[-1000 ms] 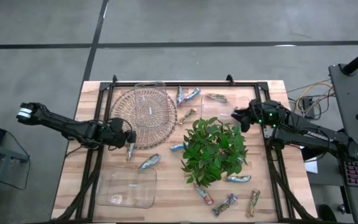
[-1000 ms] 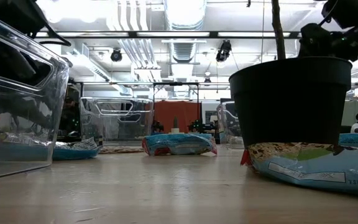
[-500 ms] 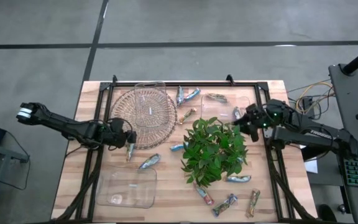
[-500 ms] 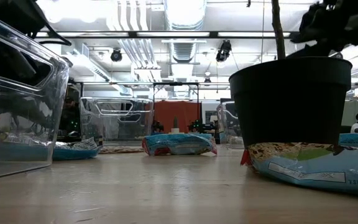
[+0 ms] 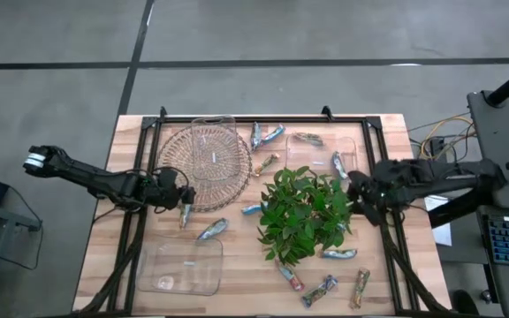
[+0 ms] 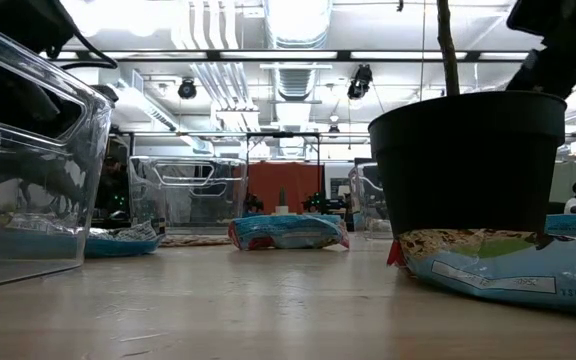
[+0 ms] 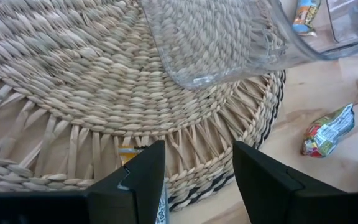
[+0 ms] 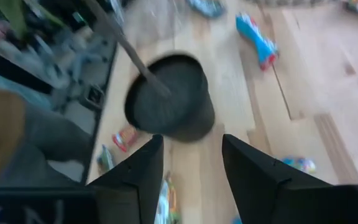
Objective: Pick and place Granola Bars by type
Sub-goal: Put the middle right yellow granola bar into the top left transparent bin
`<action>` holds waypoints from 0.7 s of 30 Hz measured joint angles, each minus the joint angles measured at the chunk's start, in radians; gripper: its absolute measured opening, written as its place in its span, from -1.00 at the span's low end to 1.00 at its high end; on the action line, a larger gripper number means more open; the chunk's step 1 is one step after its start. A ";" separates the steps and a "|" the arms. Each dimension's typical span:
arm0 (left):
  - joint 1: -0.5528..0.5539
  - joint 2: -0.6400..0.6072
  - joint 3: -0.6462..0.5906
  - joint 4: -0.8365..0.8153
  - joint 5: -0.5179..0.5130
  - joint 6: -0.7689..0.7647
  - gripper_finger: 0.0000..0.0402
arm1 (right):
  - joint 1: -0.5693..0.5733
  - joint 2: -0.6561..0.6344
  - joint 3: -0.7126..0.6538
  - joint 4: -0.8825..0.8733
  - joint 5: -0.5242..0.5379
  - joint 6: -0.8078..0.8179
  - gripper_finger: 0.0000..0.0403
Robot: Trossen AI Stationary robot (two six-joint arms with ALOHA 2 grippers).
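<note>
Front edge of the surface (image 5: 104, 265): three granola bars are lying in a row, multicoloured bar (image 5: 289, 276), middle bar (image 5: 320, 290) and tan bar (image 5: 360, 287); a blue bar (image 5: 338, 253) is sitting just behind them; the empty clear bin (image 5: 179, 267) is sitting front-left.

Low view: the near foil bar (image 6: 508, 270) is being cut off by the frame edge and is touching the black pot (image 6: 468, 160); the pot is blocking most of what lies behind it.

Mid surface: the leafy plant (image 5: 305, 214) is covering that pot from above; a silvery bar (image 5: 212, 230) and a small bar (image 5: 253, 209) are lying to its left, the small one partly tucked under leaves.

Left gripper (image 5: 184, 201) is hanging at the near rim of the woven mat (image 5: 205, 162); its fingers (image 7: 135, 186) are standing apart and empty, a bar lying beneath them partly hidden by the left finger in the wrist view.

Right gripper (image 5: 360, 196) is hovering at the plant's right edge; its fingers (image 8: 247, 168) are standing apart with nothing between them, though that wrist view is smeared.

Far side: a clear tray (image 5: 212, 132) is overlapping the mat; a bar pair (image 5: 266, 135), a brown bar (image 5: 266, 162), a far bar (image 5: 307, 138) and a right bar (image 5: 338, 163) are lying there; wrapper types are hard to read.
</note>
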 joint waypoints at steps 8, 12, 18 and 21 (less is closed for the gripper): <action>0.000 0.000 0.011 0.000 0.005 0.000 -0.15 | 0.306 0.151 0.071 -0.029 0.186 0.169 -0.31; 0.000 0.000 0.011 0.000 0.005 0.000 -0.15 | 0.466 0.235 0.083 -0.031 0.252 0.268 -0.34; 0.000 0.000 0.011 0.003 0.005 0.000 -0.15 | 0.663 0.348 0.089 -0.031 0.407 0.441 -0.38; 0.000 0.000 0.011 0.011 0.005 0.001 -0.15 | 0.716 0.403 0.089 -0.031 0.456 0.512 -0.40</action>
